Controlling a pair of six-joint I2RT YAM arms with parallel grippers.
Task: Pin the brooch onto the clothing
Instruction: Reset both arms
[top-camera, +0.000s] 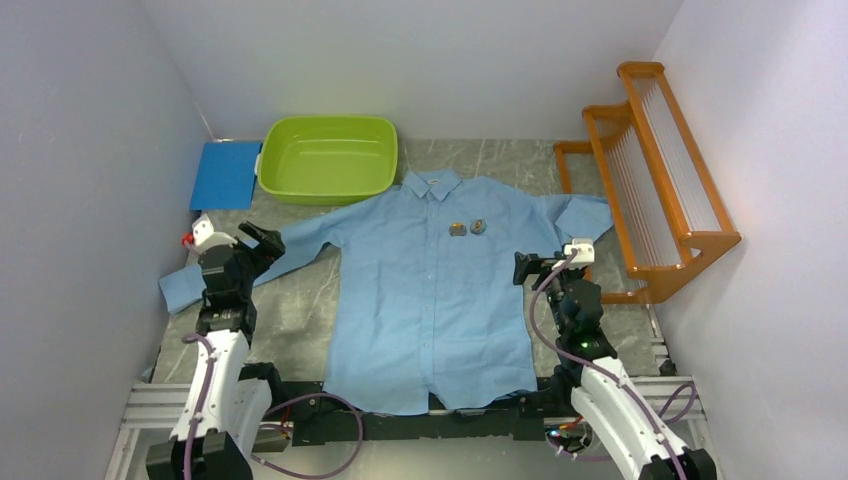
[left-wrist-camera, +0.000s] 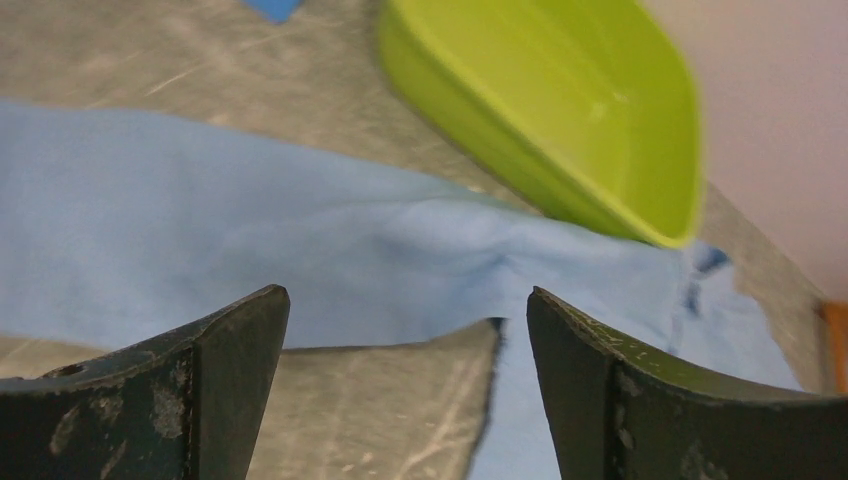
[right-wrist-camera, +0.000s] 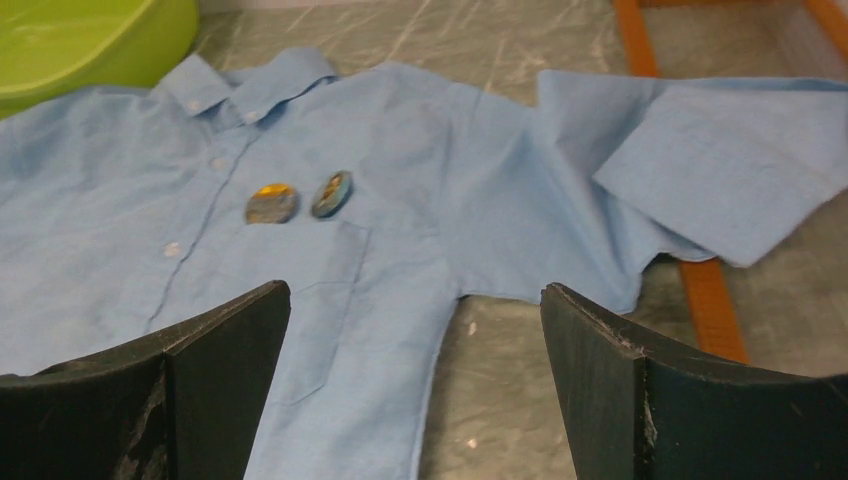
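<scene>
Found right hand (right-wrist-camera: 415, 300) spread wide, empty, beside shirt (right-wrist-camera: 400, 130) flank; left hand (left-wrist-camera: 408, 310) likewise, over the opposite sleeve. Located brooch (right-wrist-camera: 271, 204) and second brooch (right-wrist-camera: 331, 194) side by side on shirt chest, ahead and left of right hand. Judged right arm nearer.

The left arm (top-camera: 215, 370) rises from its base at the near left. Its white lower link leans forward and its black upper section ends at the wrist. The left pincer (top-camera: 262, 240) points forward and to the right, toward the centre. In the left wrist view, the left pincer (left-wrist-camera: 405, 310) has its jaws wide apart, and the dark fingers (left-wrist-camera: 230, 340) show scuffed faces.

The right arm (top-camera: 610, 400) rises from the near right and leans inward. The right pincer (top-camera: 522, 268) points left. In the right wrist view, the right pincer (right-wrist-camera: 415, 300) is spread fully, and its black fingers (right-wrist-camera: 220, 340) sit low.
</scene>
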